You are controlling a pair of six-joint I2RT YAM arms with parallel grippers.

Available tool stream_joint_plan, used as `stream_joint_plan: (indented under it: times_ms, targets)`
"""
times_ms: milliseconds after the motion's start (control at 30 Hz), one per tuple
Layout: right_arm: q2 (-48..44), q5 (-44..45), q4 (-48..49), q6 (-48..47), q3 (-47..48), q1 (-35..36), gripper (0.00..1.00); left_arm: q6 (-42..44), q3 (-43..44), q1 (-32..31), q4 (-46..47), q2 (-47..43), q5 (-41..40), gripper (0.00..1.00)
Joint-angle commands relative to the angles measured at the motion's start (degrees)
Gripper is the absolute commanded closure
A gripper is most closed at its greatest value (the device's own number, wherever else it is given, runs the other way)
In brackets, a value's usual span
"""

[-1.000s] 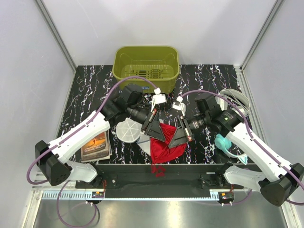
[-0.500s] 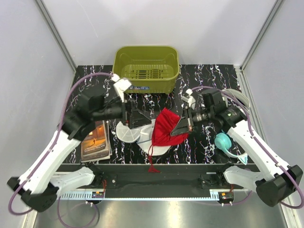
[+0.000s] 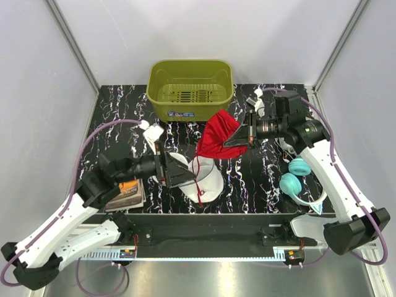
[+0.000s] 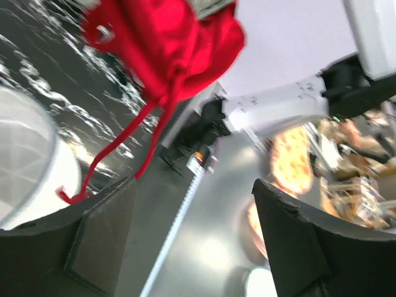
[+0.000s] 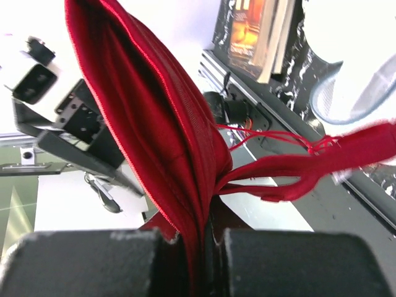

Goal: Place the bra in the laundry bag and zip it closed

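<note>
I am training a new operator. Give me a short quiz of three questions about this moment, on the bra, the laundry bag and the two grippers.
1. True or false: the bra already lies inside the laundry bag.
2. The left gripper is: A. shut on the laundry bag; B. open; C. shut on the bra.
3. Fill in: the right gripper is shut on the ___.

Key: 1. False; the bra hangs in the air above the table. 2. B. 3. bra.
</note>
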Motion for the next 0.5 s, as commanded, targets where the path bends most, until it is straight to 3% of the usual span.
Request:
stream_joint_plan:
  times_ms: [0,267,467]
  targets:
    - [0.67,-1.02,1.08,2.99,5.95,-0.38,1.0,9.99,-2.57,-1.14,3.56,-7.1,-13.36,0.16]
    - [0.76,-2.16,1.17,6.94,9.03,-0.3,1.0,28.28,-12.14,-1.23,13.67,-11.87,-13.2,0.12]
    - [1.55,-2.34,1.34,8.26,11.41,-0.38,1.0,30.67,-20.93,-1.41,24.99,-12.14,-10.57,0.14]
